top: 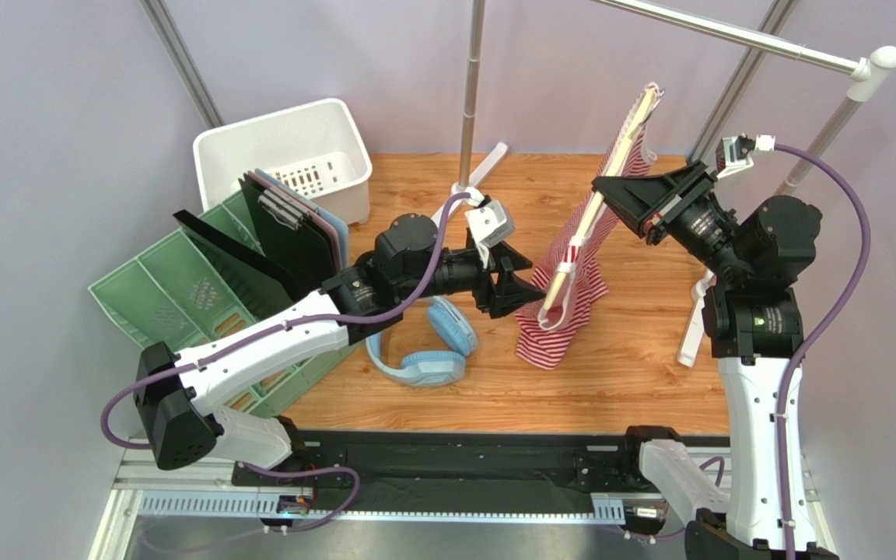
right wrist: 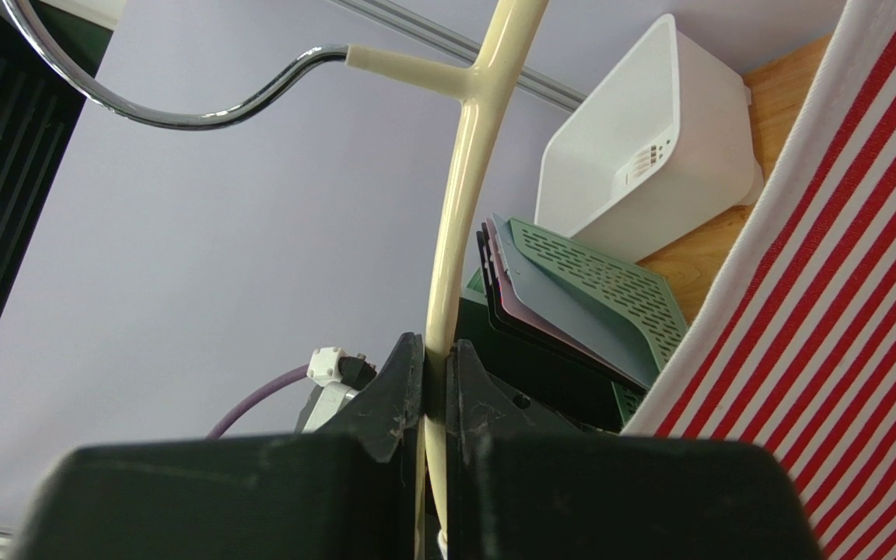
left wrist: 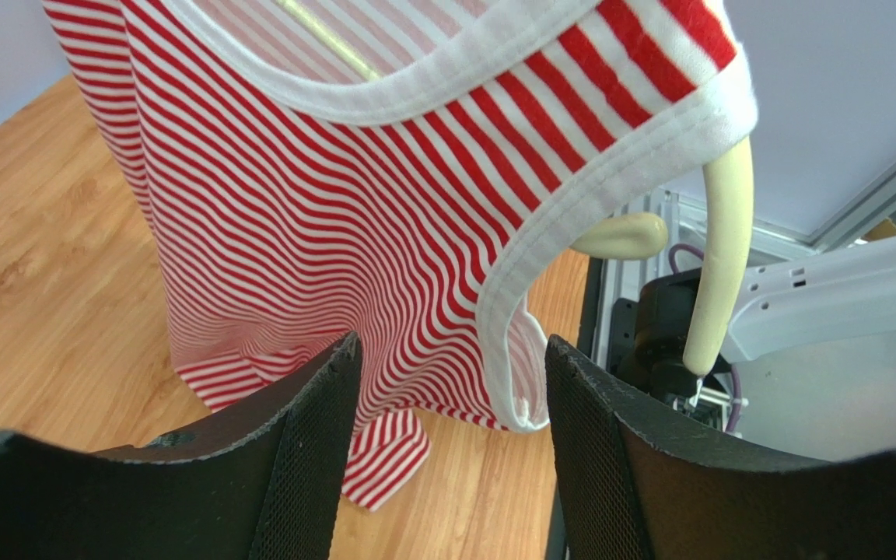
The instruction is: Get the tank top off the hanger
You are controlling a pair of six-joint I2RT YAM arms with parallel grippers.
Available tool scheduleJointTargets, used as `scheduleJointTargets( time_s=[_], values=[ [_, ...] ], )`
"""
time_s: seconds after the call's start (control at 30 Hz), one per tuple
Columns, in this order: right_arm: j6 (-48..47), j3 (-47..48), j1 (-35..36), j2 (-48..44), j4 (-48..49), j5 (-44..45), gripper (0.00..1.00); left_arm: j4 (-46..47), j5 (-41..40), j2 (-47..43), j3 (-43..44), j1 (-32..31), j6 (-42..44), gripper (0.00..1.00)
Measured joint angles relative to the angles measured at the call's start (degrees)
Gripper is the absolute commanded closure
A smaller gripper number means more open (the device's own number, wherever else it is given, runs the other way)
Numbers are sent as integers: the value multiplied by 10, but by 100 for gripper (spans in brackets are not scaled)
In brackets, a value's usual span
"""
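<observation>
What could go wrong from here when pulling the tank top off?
1. The right jaws pinch only the thin hanger; a hard pull could twist it in the grip.
2. The tank top hangs over the hanger's upper end and may snag there.
3. The left jaws, open at the cloth's edge, might catch just a thin fold and slip.

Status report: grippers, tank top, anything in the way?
Right gripper shut on hanger. Left gripper open, facing tank top. Tank top on hanger. Headphones lie apart.

Tank top [left wrist: 301, 210] draped on hanger [left wrist: 727, 245]; end effector [left wrist: 453, 362] spread nearby.
</observation>
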Motion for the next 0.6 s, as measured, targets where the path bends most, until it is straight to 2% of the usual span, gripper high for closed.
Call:
scheduleJointTargets(
  time_s=[0.37,0.47,0.6],
  values=[
    [4,0,0,-5,0,0,100,40,33,29,13,0,-29,34],
    [5,-1,0,-7,0,0,100,42,39,34,13,0,-37,45],
    [6,-7,0,-16,0,0,100,33,33,41,24,0,-42,46]
  ],
)
